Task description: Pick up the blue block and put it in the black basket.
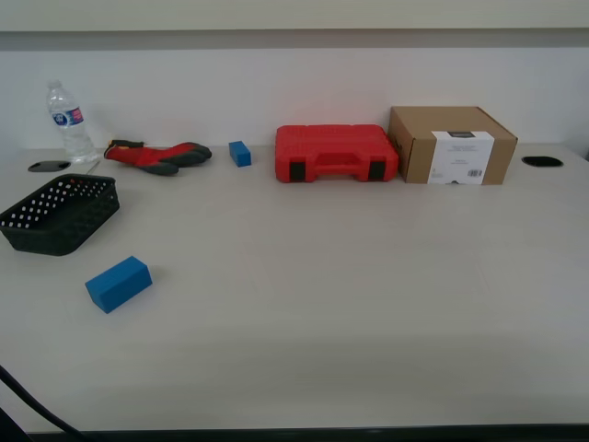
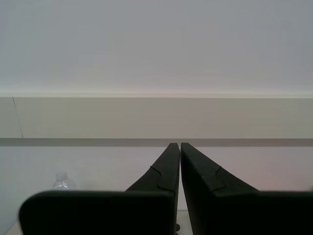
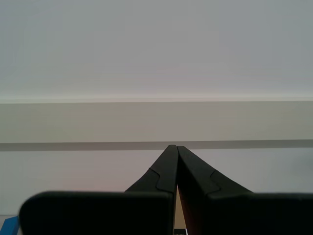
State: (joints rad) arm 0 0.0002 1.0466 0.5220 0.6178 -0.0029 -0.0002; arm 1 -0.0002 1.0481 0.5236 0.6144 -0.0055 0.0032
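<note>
The blue block (image 1: 119,283) lies on the white table near the front at the exterior view's left. The black basket (image 1: 61,213) stands just behind it, closer to the table's left edge, and looks empty. A much smaller blue block (image 1: 240,153) sits farther back. Neither gripper shows in the exterior view. In the first wrist view my first gripper (image 2: 176,145) is shut with nothing between its fingers and points at the wall. In the second wrist view my second gripper (image 3: 173,146) is shut and empty too, aimed at the wall.
A water bottle (image 1: 68,121) and a red and grey glove (image 1: 158,156) lie at the back left. A red tool case (image 1: 335,153) and a cardboard box (image 1: 452,145) stand at the back. Two dark cable holes (image 1: 541,161) are in the table.
</note>
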